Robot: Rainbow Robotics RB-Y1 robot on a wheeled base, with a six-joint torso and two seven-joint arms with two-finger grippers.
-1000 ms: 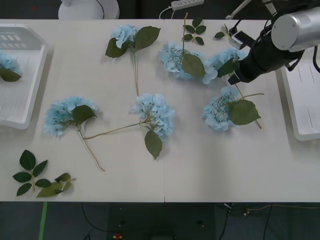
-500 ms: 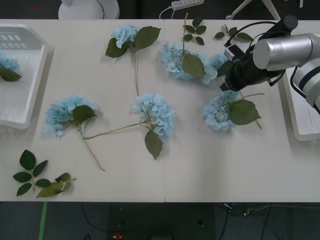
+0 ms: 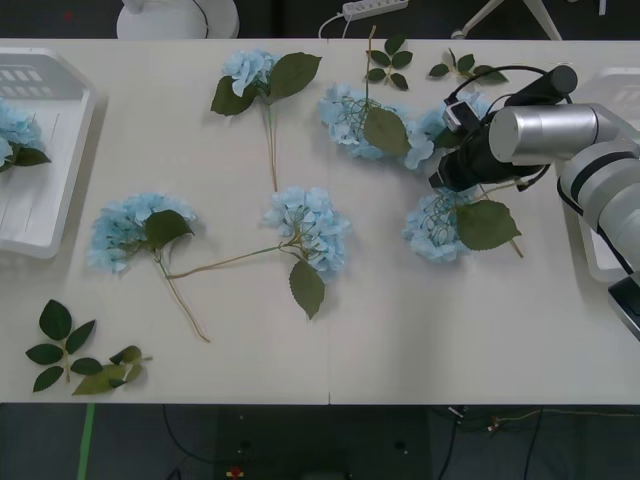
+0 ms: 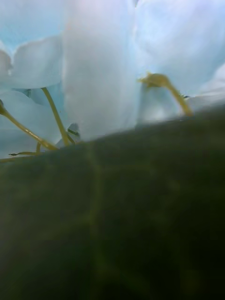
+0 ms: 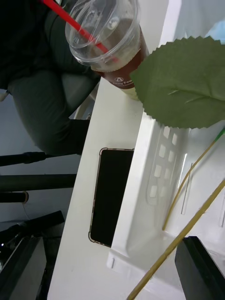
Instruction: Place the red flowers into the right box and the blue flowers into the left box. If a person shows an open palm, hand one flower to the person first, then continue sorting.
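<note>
A: The right gripper (image 3: 440, 170) sits low among the blue flowers (image 3: 436, 222) at the table's far right; I cannot tell its opening or hold.

B: Overlapping stems there could tangle, dragging two blooms toward the left box (image 3: 40, 190).

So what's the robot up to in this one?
It is sorting blue flowers lying across the table. The right gripper is low among the blooms at the table's right side, its wrist camera pressed up against petals and a leaf. One blue flower already lies in the left box, where the left wrist view shows stems and a leaf over the tray. The right box sits at the right edge.
</note>
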